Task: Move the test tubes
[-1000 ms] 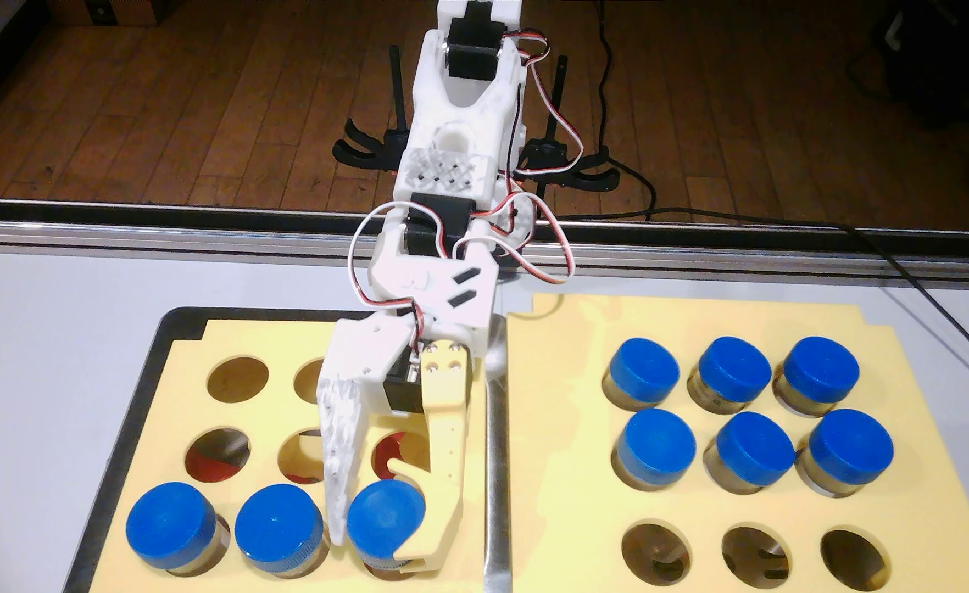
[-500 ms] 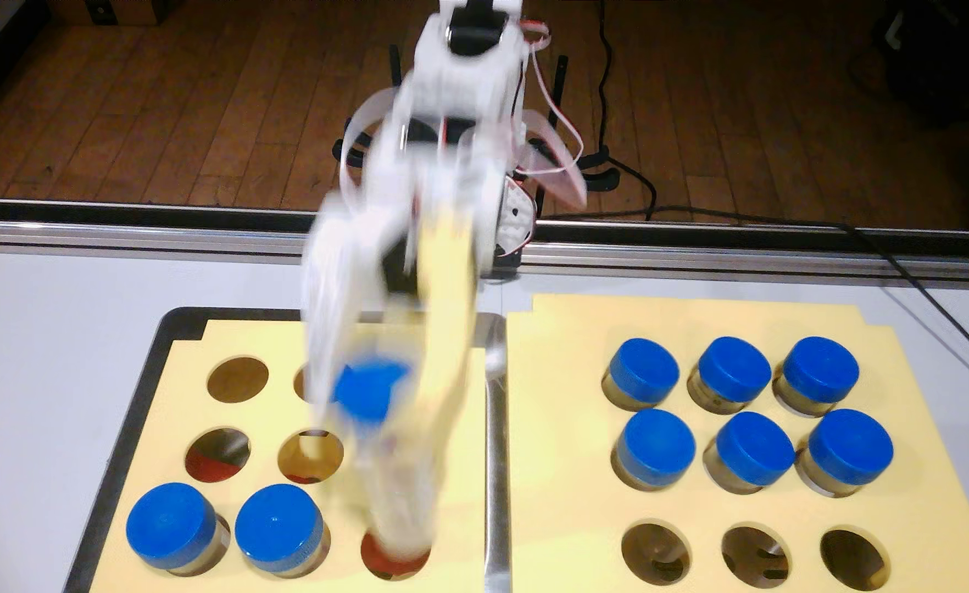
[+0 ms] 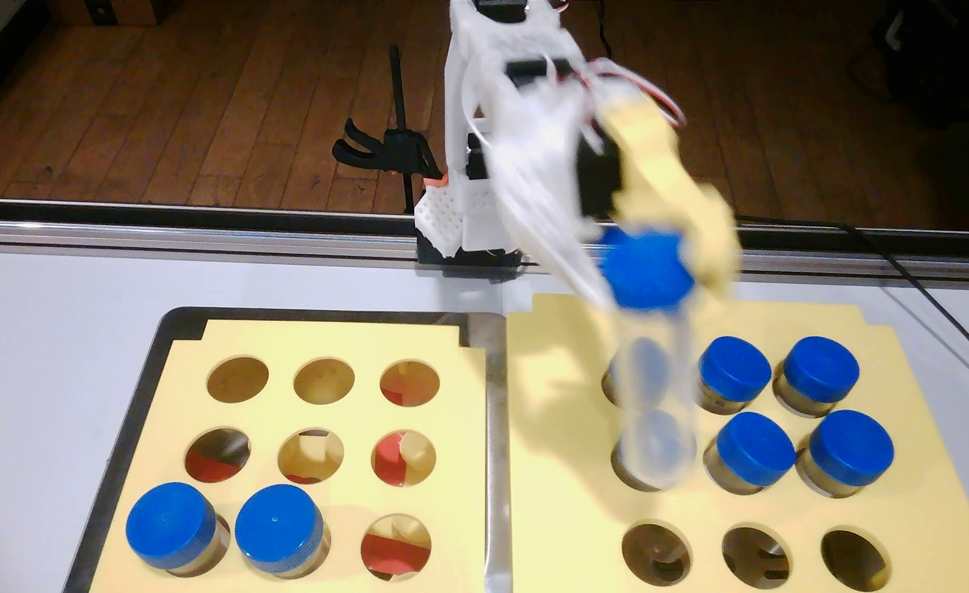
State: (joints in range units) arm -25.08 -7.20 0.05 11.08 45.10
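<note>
In the fixed view the gripper [image 3: 650,268], blurred by motion, is clamped on the blue cap of a carried tube [image 3: 654,399] hanging above the left column of the right rack [image 3: 562,399]; four capped tubes [image 3: 736,368] show there, two more [image 3: 171,527] sit at the near left corner of the left rack [image 3: 322,342]. The dangling tube could knock the seated caps or miss an empty near-row hole [image 3: 656,556] if lowered tilted. No readable writing.

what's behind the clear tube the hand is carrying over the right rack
Through the carried tube, blurred, two blue caps of the rack's left column show faintly, one at mid-body, one near its bottom. Their tube bodies are mostly covered. The hand holds the tube's cap.
</note>
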